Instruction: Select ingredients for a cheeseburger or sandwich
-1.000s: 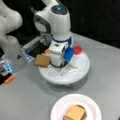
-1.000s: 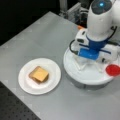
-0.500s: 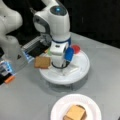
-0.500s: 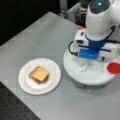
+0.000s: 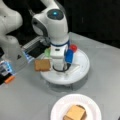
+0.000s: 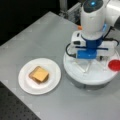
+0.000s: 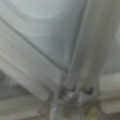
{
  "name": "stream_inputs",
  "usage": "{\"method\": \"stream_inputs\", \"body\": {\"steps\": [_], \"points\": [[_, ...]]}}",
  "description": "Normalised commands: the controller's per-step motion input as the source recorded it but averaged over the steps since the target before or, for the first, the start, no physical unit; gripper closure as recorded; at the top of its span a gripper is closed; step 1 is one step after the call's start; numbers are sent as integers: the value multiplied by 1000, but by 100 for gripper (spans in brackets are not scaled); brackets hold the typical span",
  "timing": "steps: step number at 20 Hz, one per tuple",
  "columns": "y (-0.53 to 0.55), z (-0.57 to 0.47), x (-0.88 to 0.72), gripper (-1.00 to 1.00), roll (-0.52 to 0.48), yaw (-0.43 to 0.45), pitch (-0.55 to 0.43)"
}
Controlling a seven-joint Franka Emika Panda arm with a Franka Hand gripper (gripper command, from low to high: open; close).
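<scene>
My gripper (image 5: 59,68) is lowered into the middle of the white divided tray (image 5: 82,72), right over its ribs; its fingertips are hidden under the hand in both front views (image 6: 87,62). A toast-brown bread square (image 5: 42,65) sits at the tray's left edge. Behind it a green piece (image 5: 47,51) shows, and a red disc (image 5: 73,47) lies at the far rim, also visible as the red disc (image 6: 115,65) at a front view's right. On the white paper plate (image 6: 25,82) rests a small stack (image 6: 38,74) topped by a yellow-orange square with a dark layer beneath. The wrist view shows only the tray's white ribs (image 7: 75,57) up close.
The arm's white base (image 5: 12,50) stands at a front view's left with a small orange object (image 5: 9,79) beside it. A dark perforated surface (image 6: 15,110) begins past the grey table's corner at a front view's bottom left. The tray (image 6: 82,80) is near the plate.
</scene>
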Motion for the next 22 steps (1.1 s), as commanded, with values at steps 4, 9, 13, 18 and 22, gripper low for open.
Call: {"method": "stream_inputs", "body": {"steps": [4, 9, 13, 18, 22], "points": [[-27, -172, -65, -100, 110, 149, -117], [-40, -119, -77, -100, 69, 144, -79], [-7, -27, -116, -100, 23, 206, -51], [5, 15, -110, -100, 25, 271, -49], [13, 74, -126, -100, 16, 266, -42]]}}
